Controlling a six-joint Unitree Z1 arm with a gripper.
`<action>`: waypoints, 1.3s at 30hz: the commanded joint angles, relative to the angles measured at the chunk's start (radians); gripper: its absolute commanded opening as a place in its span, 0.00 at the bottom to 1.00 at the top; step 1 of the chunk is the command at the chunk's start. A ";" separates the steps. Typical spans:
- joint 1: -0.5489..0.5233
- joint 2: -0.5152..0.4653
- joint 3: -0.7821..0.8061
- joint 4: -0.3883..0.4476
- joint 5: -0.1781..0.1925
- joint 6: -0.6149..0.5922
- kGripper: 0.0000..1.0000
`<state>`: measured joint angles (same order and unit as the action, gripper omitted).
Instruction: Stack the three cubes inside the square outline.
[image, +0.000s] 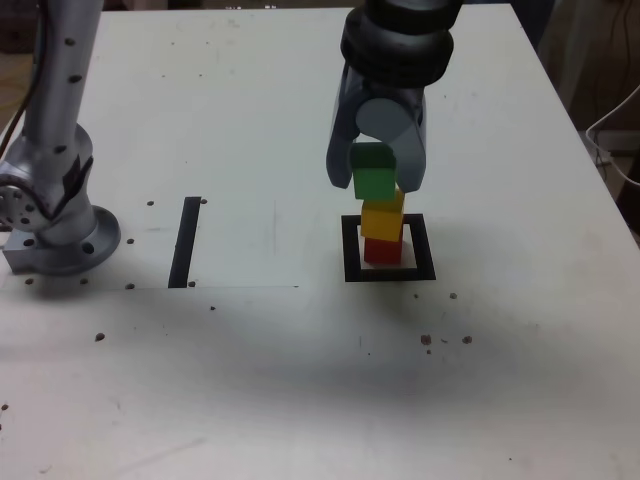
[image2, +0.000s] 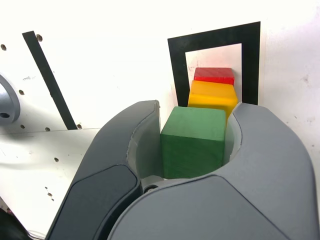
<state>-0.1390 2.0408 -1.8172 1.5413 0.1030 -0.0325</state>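
Gripping a small matte green cube (image: 374, 173) between the two curved grey jaws of the dark grey gripper (image: 377, 172), jaws pressed against opposite faces of the cube, as shown in the wrist view (image2: 194, 141). Holding the green cube directly above a small matte yellow cube (image: 383, 217); touching or just clear of its top face, cannot tell which. Sitting slightly off line with the yellow cube below, shifted toward the exterior view's left.

Resting the yellow cube on a small matte red cube (image: 382, 250), both cubes stacked and slightly twisted relative to each other. Standing the red cube on the white centre inside the thick black tape square outline (image: 349, 248), close to the middle of that frame. Lying flat on the white table surface (image: 300, 380), the outline sitting right of centre in the exterior view, well in from every edge.

Lying near the exterior view's left part of the surface: a straight black tape strip (image: 185, 241), well apart from the outline. Standing by the left edge in the exterior view: the silver metal base of the arm (image: 60, 225). Showing small dark holes and specks scattered across the surface.
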 joint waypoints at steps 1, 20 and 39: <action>0.004 0.007 -0.004 0.006 0.001 0.002 0.19; 0.006 0.026 0.018 -0.040 -0.004 0.028 0.98; 0.006 -0.062 0.075 -0.034 -0.013 0.028 0.99</action>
<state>-0.1354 1.9931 -1.7505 1.5048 0.0970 -0.0050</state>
